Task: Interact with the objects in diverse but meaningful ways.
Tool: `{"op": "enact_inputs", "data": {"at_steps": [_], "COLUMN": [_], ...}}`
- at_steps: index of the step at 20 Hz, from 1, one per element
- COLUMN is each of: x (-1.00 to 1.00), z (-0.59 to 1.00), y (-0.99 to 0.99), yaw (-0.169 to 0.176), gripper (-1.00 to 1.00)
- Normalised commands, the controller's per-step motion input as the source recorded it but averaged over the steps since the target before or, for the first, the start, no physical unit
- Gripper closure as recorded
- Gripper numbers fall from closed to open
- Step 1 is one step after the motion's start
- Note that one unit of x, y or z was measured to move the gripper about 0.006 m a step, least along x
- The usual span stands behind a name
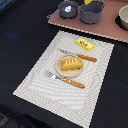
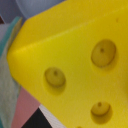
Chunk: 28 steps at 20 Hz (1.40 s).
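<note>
The yellow holed cheese wedge [image 2: 75, 60] fills the wrist view, pressed right up to the camera, and my gripper is shut on it. One finger shows at the left edge, against it. In the exterior view only a yellow tip of the cheese wedge [image 1: 89, 2] shows at the upper edge, just above a dark grey pot [image 1: 92, 12]; the arm is out of frame. The orange-brown scored bread loaf [image 1: 71, 63] lies on a small plate [image 1: 64, 73] in the middle of the placemat. The small yellow packet with a red mark [image 1: 84, 45] lies beyond it. The white fish-like piece is in the left dark grey pot.
An orange-handled knife [image 1: 80, 56] and fork [image 1: 67, 80] flank the plate on the striped placemat [image 1: 35, 80]. A second dark grey pot [image 1: 68, 9] and a bowl [image 1: 123, 17] stand on the brown board [image 1: 107, 29] at the back.
</note>
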Motion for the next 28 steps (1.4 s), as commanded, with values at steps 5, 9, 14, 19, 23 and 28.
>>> {"op": "enact_inputs", "data": {"at_steps": [5, 9, 14, 19, 23, 28], "x": [0.77, 0.74, 0.47, 0.18, 0.02, 0.06], "z": [0.23, 0.2, 0.03, -0.02, -0.04, 0.0], "y": [0.71, 0.71, 0.6, 0.32, 0.15, 0.19], "yaw": [0.0, 0.0, 0.0, 0.0, -0.003, -0.012], "gripper": [1.0, 1.0, 1.0, 1.0, 1.0, 1.0]}}
